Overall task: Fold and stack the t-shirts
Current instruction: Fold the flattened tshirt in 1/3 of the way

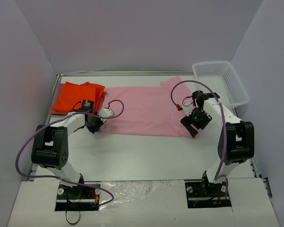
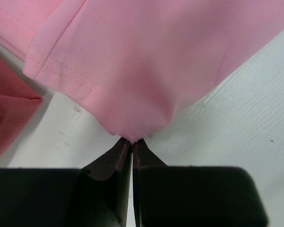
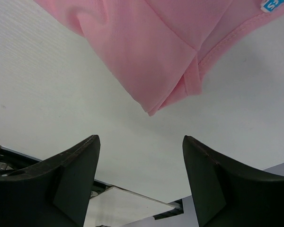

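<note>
Closest to the lens in the left wrist view, the left gripper (image 2: 131, 142) has its dark jaws pressed together, with a stitched corner of the light pink t-shirt (image 2: 146, 61) nipped between their tips. That shirt lies spread across the far half of the white table (image 1: 146, 156), reaching from one gripper to the other (from above, its cloth looks mostly smooth). Beside its left edge, in the far-left corner, sits the bright orange t-shirt (image 1: 75, 97), folded. The left wrist view also shows a dull pinkish-red cloth (image 2: 9, 113) near the pink hem, with a strip of table between them. The right gripper (image 3: 140, 138) hangs with its jaws wide apart and nothing between them. It is low over bare table, just short of the pink shirt's near-right corner, where a seamed edge and a small blue label (image 3: 274, 4) show. A white mesh basket (image 1: 239, 92) stands at the far-right corner, near the shirt's sleeve.
</note>
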Controlling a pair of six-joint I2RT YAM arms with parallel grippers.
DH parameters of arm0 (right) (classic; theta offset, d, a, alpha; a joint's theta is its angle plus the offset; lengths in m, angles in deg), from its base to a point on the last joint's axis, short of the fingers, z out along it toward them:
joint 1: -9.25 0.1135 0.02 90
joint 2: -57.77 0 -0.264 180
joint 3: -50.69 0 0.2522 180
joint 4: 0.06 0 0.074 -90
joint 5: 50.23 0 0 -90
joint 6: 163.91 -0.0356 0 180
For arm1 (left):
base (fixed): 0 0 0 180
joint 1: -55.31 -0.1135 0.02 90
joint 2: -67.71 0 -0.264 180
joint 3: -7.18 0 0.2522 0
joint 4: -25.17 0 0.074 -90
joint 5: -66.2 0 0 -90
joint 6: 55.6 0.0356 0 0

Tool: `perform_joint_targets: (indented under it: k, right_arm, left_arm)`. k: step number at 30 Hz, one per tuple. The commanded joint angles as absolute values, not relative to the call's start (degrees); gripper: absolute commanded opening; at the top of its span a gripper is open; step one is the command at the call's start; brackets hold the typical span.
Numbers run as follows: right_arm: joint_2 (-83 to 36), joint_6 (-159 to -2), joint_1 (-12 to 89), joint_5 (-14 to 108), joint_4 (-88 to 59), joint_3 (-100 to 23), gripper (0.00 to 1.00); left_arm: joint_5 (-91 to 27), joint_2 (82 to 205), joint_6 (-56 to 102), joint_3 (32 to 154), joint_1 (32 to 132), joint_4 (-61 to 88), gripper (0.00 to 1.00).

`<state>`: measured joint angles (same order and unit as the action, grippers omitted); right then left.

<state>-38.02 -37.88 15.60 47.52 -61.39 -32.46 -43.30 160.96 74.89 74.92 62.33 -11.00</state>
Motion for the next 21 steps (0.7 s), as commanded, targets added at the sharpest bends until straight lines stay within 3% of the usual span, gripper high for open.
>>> perform_joint_targets:
  k: [1,9,21]
  right_arm:
    - [-37.06,-37.44,15.14,46.63,-63.57,-30.93,0.66]
    - [-41.28,-36.38,13.74,47.24,-62.51,-30.05,0.59]
    - [-46.03,-35.42,11.54,48.21,-60.93,-30.13,0.40]
  left_arm:
    - [-45.77,159.03,76.85,76.05,62.43,-13.46,0.02]
    - [-45.07,159.20,76.14,75.79,62.43,-13.55,0.02]
    - [-45.15,159.11,76.23,75.70,62.43,-13.72,0.02]
